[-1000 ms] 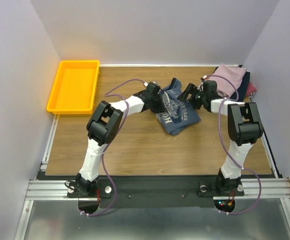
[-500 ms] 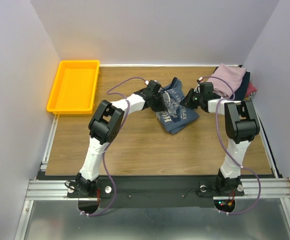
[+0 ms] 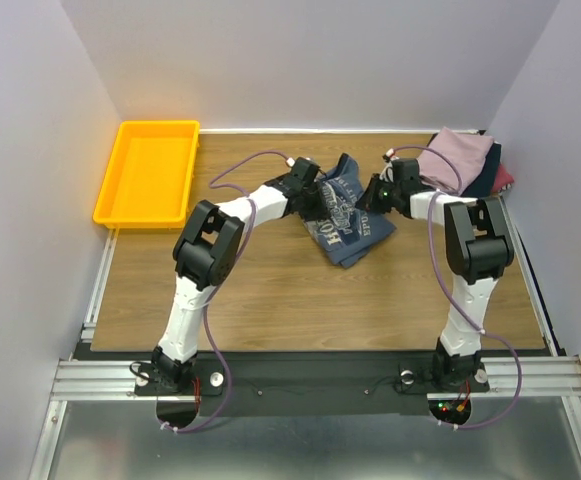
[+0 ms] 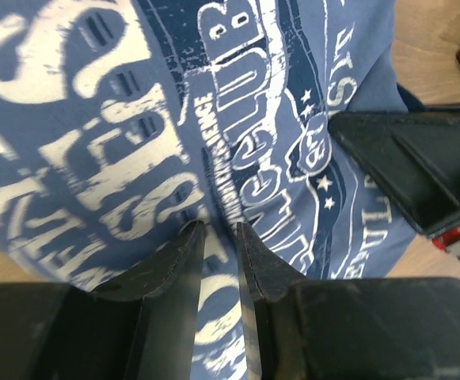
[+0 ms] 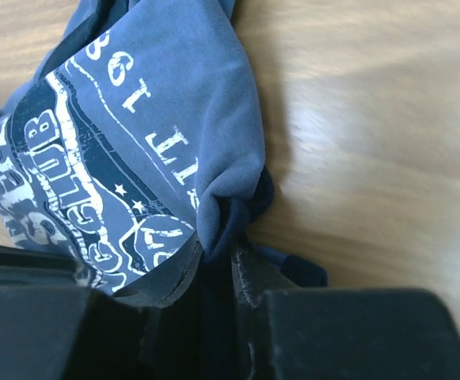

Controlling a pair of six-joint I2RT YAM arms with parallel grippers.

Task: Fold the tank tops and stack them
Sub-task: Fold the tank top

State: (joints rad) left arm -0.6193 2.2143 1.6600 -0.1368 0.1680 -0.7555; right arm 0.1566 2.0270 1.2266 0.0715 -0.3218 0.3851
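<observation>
The slate-blue tank top (image 3: 352, 222) lies crumpled at the back middle of the wooden table, its pale lettering facing up. My left gripper (image 3: 315, 197) is at its left edge. In the left wrist view the lettered cloth (image 4: 95, 119) fills the frame and a crease of it runs in between the narrow jaws of the gripper (image 4: 216, 229). My right gripper (image 3: 373, 195) is at the top's right edge. The right wrist view shows this gripper (image 5: 218, 252) shut on a bunched fold of the blue cloth (image 5: 174, 103) and its dark trim.
A pile with a mauve-pink top (image 3: 460, 158), a navy one (image 3: 488, 178) and a maroon one (image 3: 507, 180) sits in the back right corner. A yellow tray (image 3: 105, 190) stands at the back left. A black part of the other arm (image 4: 420, 166) shows close by in the left wrist view.
My right gripper has shut on the blue top's right edge. Both grippers have moved only a little, and the top lies about where it was.
</observation>
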